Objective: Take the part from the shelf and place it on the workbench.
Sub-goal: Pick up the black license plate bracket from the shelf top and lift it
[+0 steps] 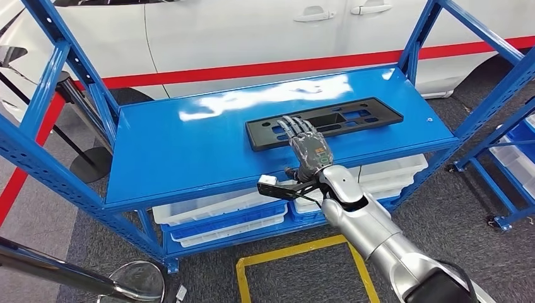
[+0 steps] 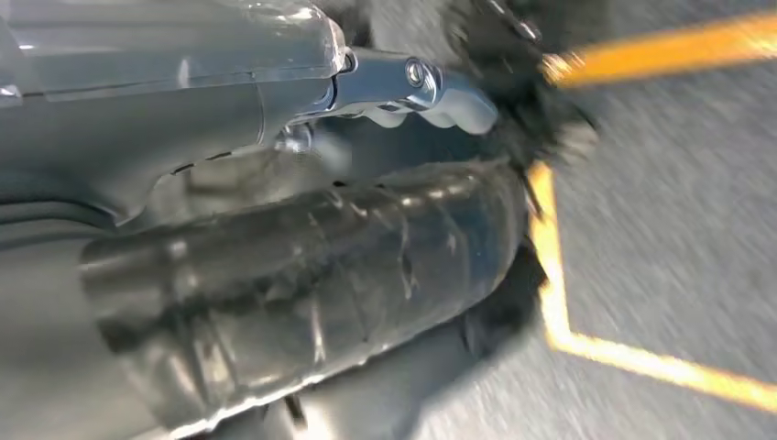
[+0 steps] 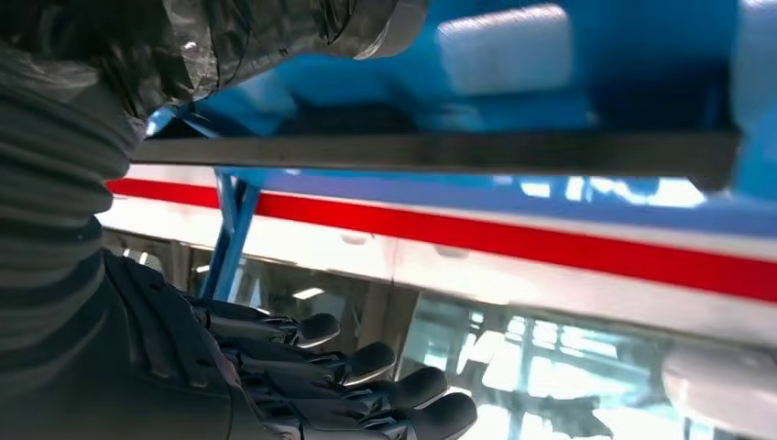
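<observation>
Bright overhead glare on the blue shelf (image 1: 189,145); both wrist views blurred, left one dim.

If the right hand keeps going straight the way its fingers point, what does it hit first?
Most likely the black plastic part on the blue shelf: the right hand already has its fingertips over the part's near edge. Whether they touch it is unclear.

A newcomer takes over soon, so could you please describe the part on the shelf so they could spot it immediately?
Find the blue metal shelf rack beside the white car. On its top deck lies a flat black plastic panel, long and rectangular with cut-out slots, under the right hand. Unlike the white bins below, it is black.
</observation>
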